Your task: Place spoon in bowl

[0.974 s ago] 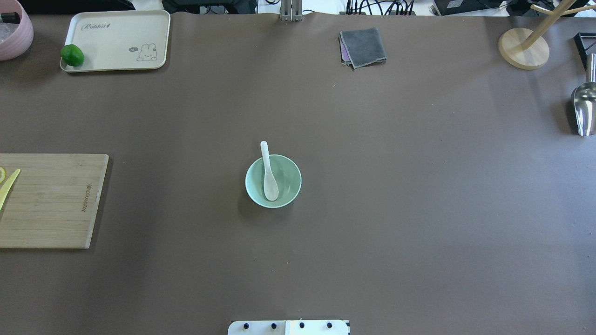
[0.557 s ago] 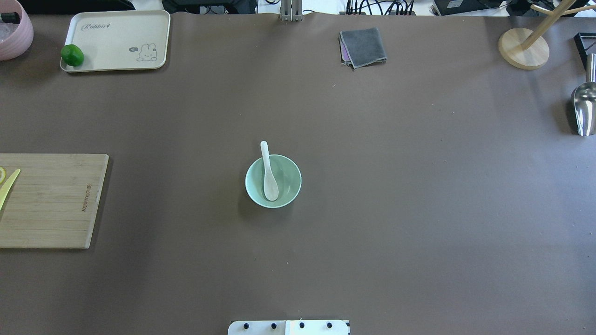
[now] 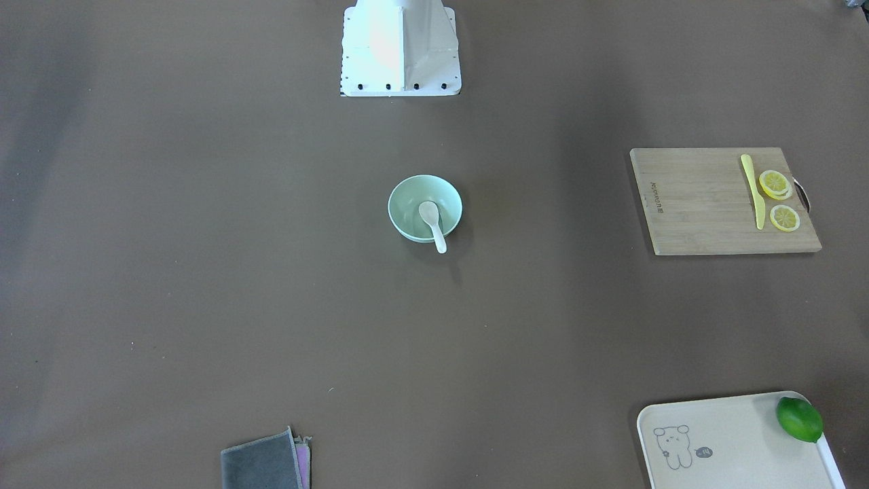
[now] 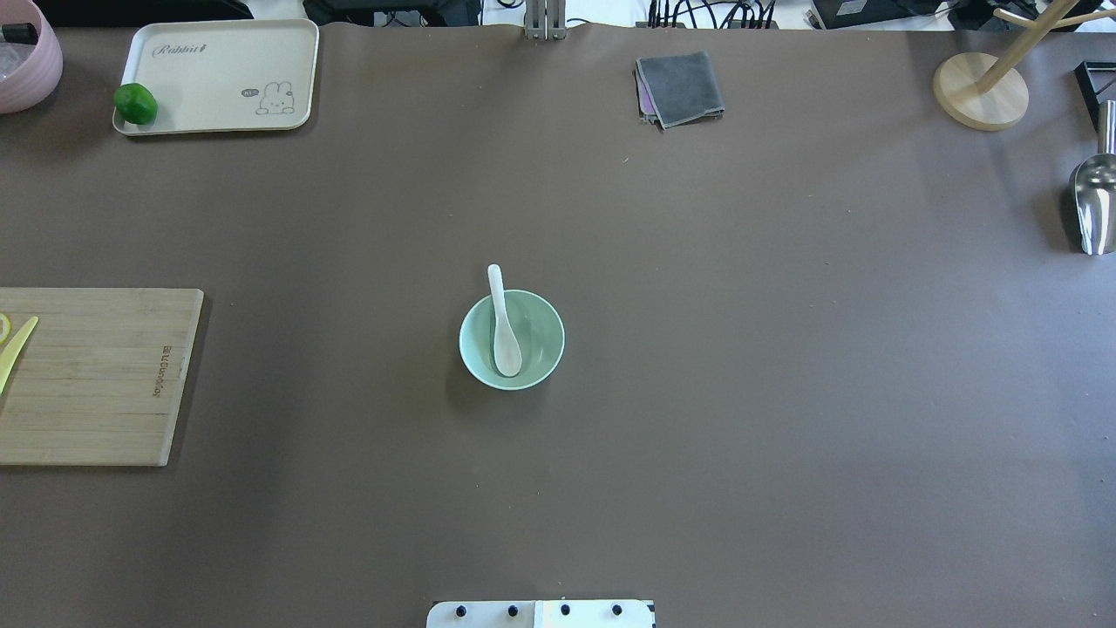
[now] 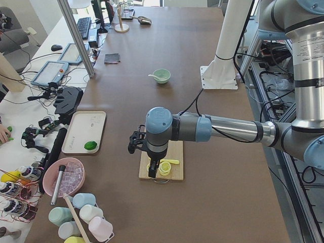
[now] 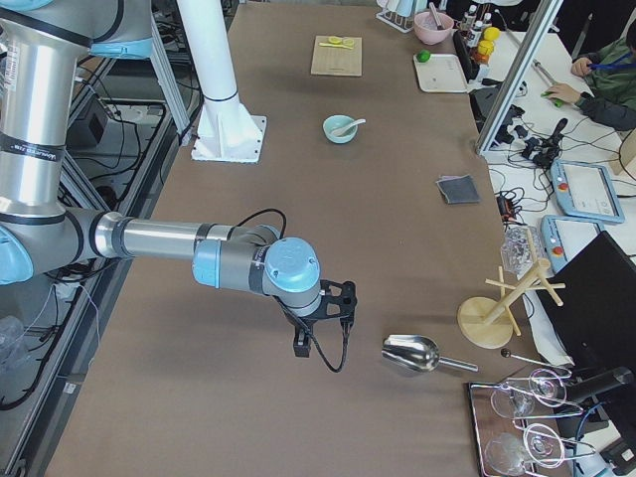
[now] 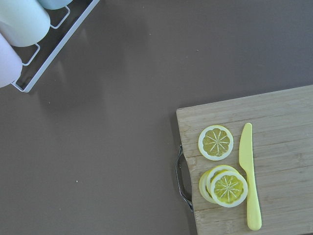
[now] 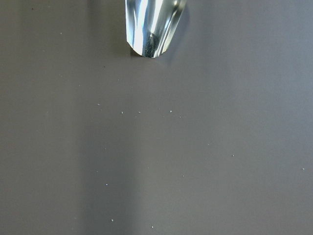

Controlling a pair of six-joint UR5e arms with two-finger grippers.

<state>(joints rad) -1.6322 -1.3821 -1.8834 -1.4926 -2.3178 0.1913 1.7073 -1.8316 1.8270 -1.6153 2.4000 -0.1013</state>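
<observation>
While spoon (image 4: 500, 321) sits in bowl (image 4: 542, 338), handle overhanging rim; left claw (image 5: 151, 171), right claw (image 6: 301, 344) seen sideways only, grip state indiscernible.

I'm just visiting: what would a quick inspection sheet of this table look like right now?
Surface: brown table, a few specks.
Job's things: spoon lies in bowl, scoop inside, handle over the rim.
Clutter: cutting board with lemon slices and yellow knife; tray with lime; grey cloth; metal scoop; wooden stand.
Grippers: left gripper above the cutting board, right gripper near the metal scoop; open or shut, cannot tell.
Cables: bundle beyond the table's far edge.
Surroundings: person at a side bench.
</observation>
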